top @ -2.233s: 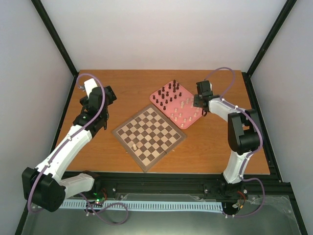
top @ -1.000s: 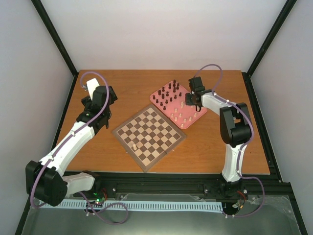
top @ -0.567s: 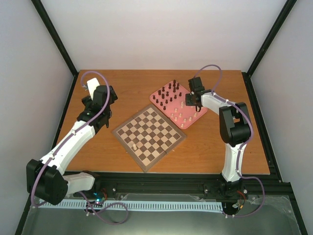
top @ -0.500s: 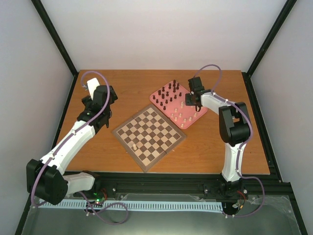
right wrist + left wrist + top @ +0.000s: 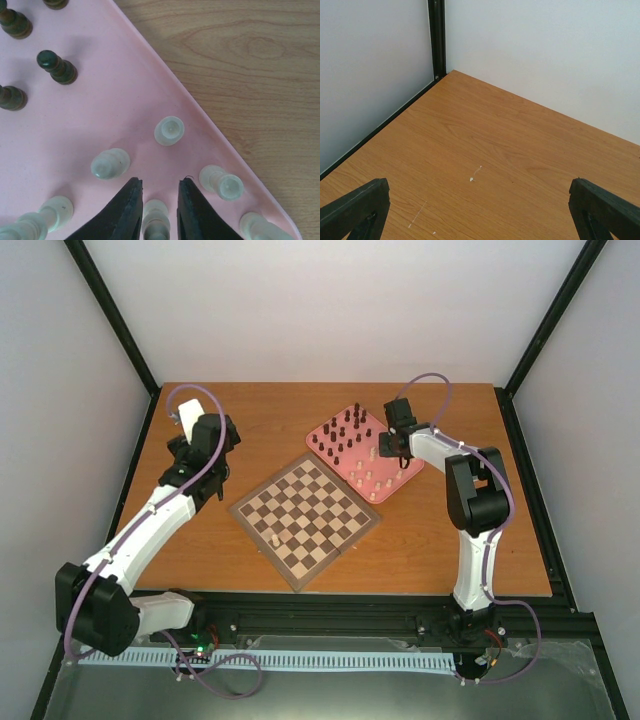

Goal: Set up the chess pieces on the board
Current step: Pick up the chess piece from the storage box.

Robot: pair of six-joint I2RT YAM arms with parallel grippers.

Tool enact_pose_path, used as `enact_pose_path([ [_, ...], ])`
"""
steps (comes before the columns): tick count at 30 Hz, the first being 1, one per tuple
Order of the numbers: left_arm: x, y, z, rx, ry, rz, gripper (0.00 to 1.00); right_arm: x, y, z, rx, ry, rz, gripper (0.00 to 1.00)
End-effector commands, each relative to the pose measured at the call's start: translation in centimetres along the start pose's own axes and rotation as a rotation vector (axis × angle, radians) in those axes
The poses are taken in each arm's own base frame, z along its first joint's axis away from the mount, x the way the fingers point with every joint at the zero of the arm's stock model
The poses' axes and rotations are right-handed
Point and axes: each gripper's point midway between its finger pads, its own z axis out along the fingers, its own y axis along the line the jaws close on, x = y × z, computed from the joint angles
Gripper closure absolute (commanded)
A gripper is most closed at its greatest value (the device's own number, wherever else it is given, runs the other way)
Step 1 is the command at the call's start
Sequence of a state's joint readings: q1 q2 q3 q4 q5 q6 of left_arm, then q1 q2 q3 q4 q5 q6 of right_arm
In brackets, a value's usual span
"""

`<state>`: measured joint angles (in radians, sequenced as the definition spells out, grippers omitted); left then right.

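Here the right claw (image 5: 159, 196) hangs low over the pink tray (image 5: 125, 100), close to the rim that faces the right side of the worktop (image 5: 450, 540). Its two dark fingers (image 5: 127, 212) stand close on either side of one cream piece (image 5: 155, 220). The piece fills nearly all of the narrow gap between them, but I cannot tell whether the fingers press on it or only flank it.

More cream pieces (image 5: 169, 131) stand around it: one just past the fingertips, one on each side, and others along the rim. The dark pieces (image 5: 57, 67) stand farther in on the tray, at the upper left of the wrist view, well apart from the claw.

From above, the tray sits cornerwise on the far right-centre of the worktop. The dark set is on its far half and the cream set on its near half. The board (image 5: 305, 510) lies just beside it, also cornerwise, with its far-right edge running along the tray's near-left edge. Whether the two touch I cannot tell. A single cream pawn (image 5: 275, 538) stands on the board, near its near-left edge.

The left claw (image 5: 480, 210) is wide open, its fingers at the two lower corners of its own view. It is held above bare wood near the far-left corner of the worktop, well apart from board and tray.
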<state>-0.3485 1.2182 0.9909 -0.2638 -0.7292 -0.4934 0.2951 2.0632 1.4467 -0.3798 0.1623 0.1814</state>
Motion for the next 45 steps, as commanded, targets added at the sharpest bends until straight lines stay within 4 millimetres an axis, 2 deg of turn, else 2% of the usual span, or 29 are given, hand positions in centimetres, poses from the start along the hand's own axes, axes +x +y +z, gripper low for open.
enact_pose_path([
  [1,-1.6,-0.1,-0.1,-0.012,-0.025,-0.006,0.0,-0.3,-0.1,0.4,0.013,0.006,-0.001,0.8],
  [4,-1.6,-0.1,-0.1,-0.013,-0.025,-0.006,0.0,-0.2,0.0,0.7,0.01,0.01,-0.001,0.8],
  [8,-1.6,0.1,-0.2,-0.017,-0.028,-0.008,0.0,-0.1,-0.1,0.7,0.009,0.015,0.0,0.89],
  [14,-1.6,0.0,-0.2,-0.019,-0.026,-0.006,0.0,-0.2,0.0,-0.2,-0.004,0.0,0.008,0.95],
  [23,-1.6,-0.1,0.0,-0.019,-0.023,-0.004,0.0,-1.6,0.6,-4.5,-0.04,-0.099,0.02,0.97],
  [28,-1.5,-0.2,0.0,-0.016,-0.02,-0.005,0.0,-2.5,2.0,-7.4,-0.081,-0.193,-0.003,0.97],
  [31,-1.5,-0.1,-0.1,-0.015,-0.02,-0.007,0.0,-2.4,2.7,-8.3,-0.095,-0.21,-0.015,0.97],
  [35,-1.6,-0.2,-0.1,-0.01,-0.02,-0.008,0.0,-2.1,4.7,-10.2,-0.126,-0.242,-0.06,0.97],
  [41,-1.7,-0.2,-0.2,-0.005,-0.022,-0.011,0.0,-0.8,10.4,-15.3,-0.251,-0.336,-0.163,0.97],
  [45,-1.5,-0.4,0.0,-0.006,-0.014,-0.004,0.0,0.5,12.5,-17.9,-0.3,-0.378,-0.202,0.97],
])
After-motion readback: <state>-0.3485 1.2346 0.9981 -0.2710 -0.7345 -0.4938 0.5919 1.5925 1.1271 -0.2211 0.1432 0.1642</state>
